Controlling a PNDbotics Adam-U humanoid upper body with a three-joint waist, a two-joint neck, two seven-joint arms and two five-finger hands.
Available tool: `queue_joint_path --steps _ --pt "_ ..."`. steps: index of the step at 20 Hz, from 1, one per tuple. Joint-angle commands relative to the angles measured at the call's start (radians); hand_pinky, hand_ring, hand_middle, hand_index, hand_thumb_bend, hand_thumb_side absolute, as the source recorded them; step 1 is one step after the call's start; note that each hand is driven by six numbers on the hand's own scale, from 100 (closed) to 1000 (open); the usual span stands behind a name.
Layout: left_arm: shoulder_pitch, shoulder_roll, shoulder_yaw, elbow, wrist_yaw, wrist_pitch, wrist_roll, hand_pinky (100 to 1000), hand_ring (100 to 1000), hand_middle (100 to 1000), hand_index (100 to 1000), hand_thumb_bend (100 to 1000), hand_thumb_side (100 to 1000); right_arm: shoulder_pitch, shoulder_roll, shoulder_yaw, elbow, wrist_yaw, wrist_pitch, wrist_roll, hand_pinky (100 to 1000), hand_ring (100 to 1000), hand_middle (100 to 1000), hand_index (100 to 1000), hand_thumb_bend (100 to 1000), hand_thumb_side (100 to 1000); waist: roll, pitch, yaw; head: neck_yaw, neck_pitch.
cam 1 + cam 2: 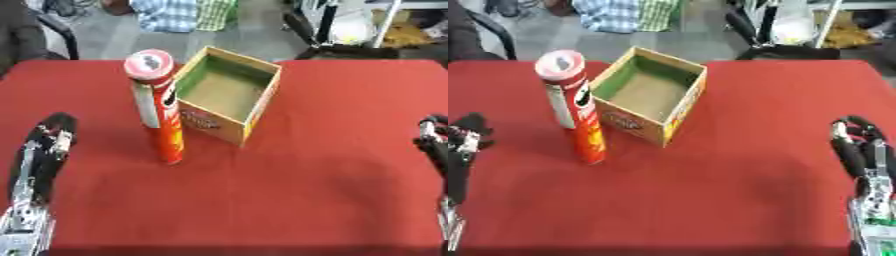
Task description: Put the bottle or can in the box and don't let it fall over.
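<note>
Fingers (54,131) of both hands well apart from can (160,105) beside box (229,95)

Your bench (289,200) is covered edge to edge in red cloth, and it fills most of both views. Beyond its far edge you see a grey floor (114,30). A blue checked cloth (168,14) and a green checked one (215,12) lie bunched together on that floor near the top middle. At the top left stands a dark chair (39,32) with a curved arm. At the top right you have a white frame (826,22) with black and yellow clutter around it.
</note>
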Motion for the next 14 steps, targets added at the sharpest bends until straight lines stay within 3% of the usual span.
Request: queue_joint_path --steps 1,8,14 --pt "-0.034 0.062 -0.003 -0.024 -0.048 -0.009 0.0 810 882 938 963 1000 630 -0.011 -0.009 -0.003 -0.009 0.006 0.0 -0.004 688 599 631 822 100 533 0.001 -0.016 -0.002 0.002 0.005" --pt "-0.151 0.108 -0.076 0.038 -0.171 0.013 -0.007 818 889 952 994 1000 696 -0.011 -0.005 0.004 -0.006 0.006 0.0 0.0 688 599 630 821 100 539 0.0 -0.018 -0.011 0.006 0.005" --pt "-0.245 0.075 -0.151 0.111 -0.277 0.02 -0.036 814 879 936 986 1000 636 -0.011 -0.003 0.009 -0.005 0.005 0.001 0.0 688 599 630 821 100 546 -0.001 -0.017 -0.019 0.01 0.005"
